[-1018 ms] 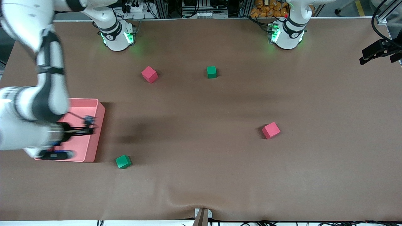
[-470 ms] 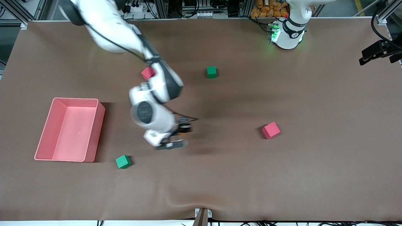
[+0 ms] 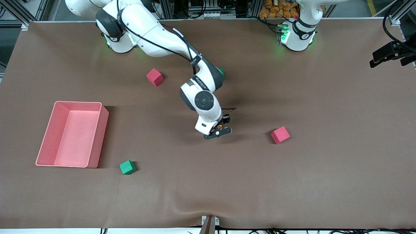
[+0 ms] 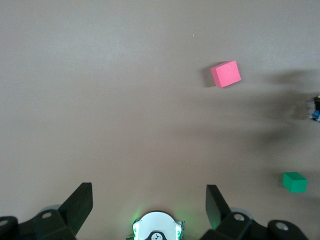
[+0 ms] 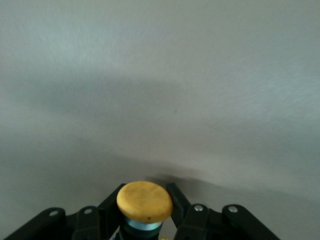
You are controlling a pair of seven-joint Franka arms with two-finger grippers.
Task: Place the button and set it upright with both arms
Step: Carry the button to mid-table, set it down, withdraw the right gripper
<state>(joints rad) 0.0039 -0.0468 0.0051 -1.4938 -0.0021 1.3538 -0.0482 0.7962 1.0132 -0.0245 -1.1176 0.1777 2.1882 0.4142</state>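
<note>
My right gripper [image 3: 224,125] hangs low over the middle of the table, between the red cubes, and is shut on the button [image 3: 220,126]. In the right wrist view the button's round orange cap [image 5: 145,200] sits between the dark fingers [image 5: 177,197], facing out over bare brown table, with its body mostly hidden by the jaws. My left gripper [image 4: 147,187] is open and empty, high over the table near its own base [image 4: 157,227]. The left arm [image 3: 304,19] rises from its base out of the front view.
A pink bin [image 3: 97,136] stands toward the right arm's end. One red cube [image 3: 154,77] lies near the right arm's base and another [image 3: 280,135] beside the right gripper. One green cube [image 3: 127,167] lies near the bin; another [image 3: 221,70] is half hidden by the right arm.
The right arm has swung from over the pink bin to the middle of the table, carrying the button with it. The left arm has barely moved.
</note>
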